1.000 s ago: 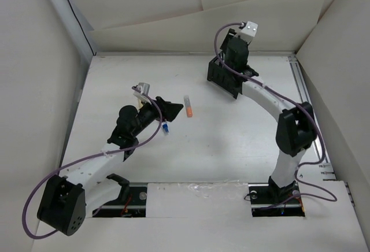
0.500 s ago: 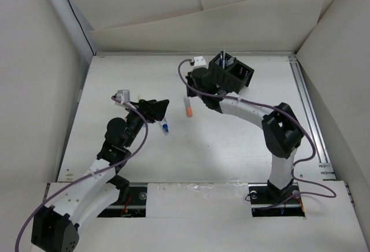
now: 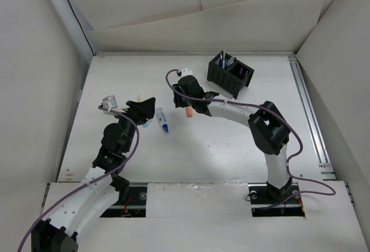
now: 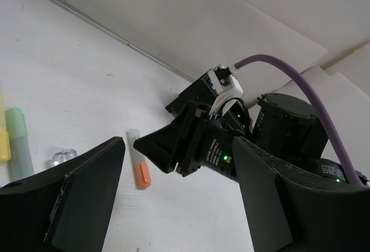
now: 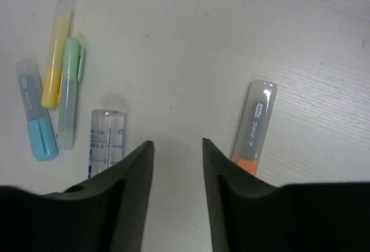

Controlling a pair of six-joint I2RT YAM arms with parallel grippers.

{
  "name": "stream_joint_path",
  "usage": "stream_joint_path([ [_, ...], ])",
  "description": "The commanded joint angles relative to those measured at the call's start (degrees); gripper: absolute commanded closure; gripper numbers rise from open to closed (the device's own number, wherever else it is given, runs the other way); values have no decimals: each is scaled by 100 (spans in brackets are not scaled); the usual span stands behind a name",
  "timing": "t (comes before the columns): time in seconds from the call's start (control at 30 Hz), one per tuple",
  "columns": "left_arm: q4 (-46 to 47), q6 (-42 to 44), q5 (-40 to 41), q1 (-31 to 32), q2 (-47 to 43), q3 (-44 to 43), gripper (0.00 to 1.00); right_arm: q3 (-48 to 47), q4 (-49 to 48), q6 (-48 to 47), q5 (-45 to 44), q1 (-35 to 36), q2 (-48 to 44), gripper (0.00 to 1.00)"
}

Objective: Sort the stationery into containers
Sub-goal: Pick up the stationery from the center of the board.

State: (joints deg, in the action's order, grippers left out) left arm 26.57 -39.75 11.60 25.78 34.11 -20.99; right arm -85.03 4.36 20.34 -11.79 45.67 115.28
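Observation:
The black slotted organiser [image 3: 230,73] stands at the back right. A grey marker with an orange end [image 3: 188,109] lies mid-table; it shows just right of my right fingers [image 5: 254,126] and in the left wrist view [image 4: 139,165]. My right gripper [image 3: 183,96] [image 5: 176,142] is open and empty, low over the table between that marker and a clear white-blue marker [image 5: 107,139] [image 3: 163,120]. My left gripper [image 3: 144,105] [image 4: 179,148] is open and empty, facing the right gripper. Light-blue [image 5: 36,110], green [image 5: 69,90] and pale yellow [image 5: 56,52] markers lie together further left.
White walls close the table at the left and back. A metal rail [image 3: 309,113] runs along the right edge. The green marker [image 4: 20,148] and the yellow one [image 4: 3,142] also show at the left edge of the left wrist view.
My right gripper has swung from the organiser leftwards and down to the orange-ended marker. My left arm has drawn back to the left, uncovering the white-blue marker.

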Motion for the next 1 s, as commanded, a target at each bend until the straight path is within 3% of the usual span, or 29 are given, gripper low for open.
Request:
stream_joint_path([
  [0.0, 68, -86, 272, 15, -237, 52, 28, -452, 82, -3, 352, 73, 195, 52],
  [0.07, 68, -86, 369, 15, -605, 139, 28, -689, 152, -4, 449, 143, 398, 37],
  [0.2, 121, -86, 554, 15, -1107, 403, 28, -1233, 302, 49, 810, 197, 810, 26],
  [0.47, 173, -86, 432, 15, -880, 333, 28, -2570, 1092, 49, 810, 372, 1699, 32],
  [0.6, 173, -86, 431, 15, -880, 333, 28, -2624, 1154, 49, 810, 425, 1840, 34],
  [0.77, 173, -86, 431, 15, -880, 333, 28, -2624, 1260, 49, 810, 425, 1945, 43],
  [0.97, 173, -86, 431, 15, -994, 385, 28, -2624, 1260, 102, 1029, 425, 2129, 44],
])
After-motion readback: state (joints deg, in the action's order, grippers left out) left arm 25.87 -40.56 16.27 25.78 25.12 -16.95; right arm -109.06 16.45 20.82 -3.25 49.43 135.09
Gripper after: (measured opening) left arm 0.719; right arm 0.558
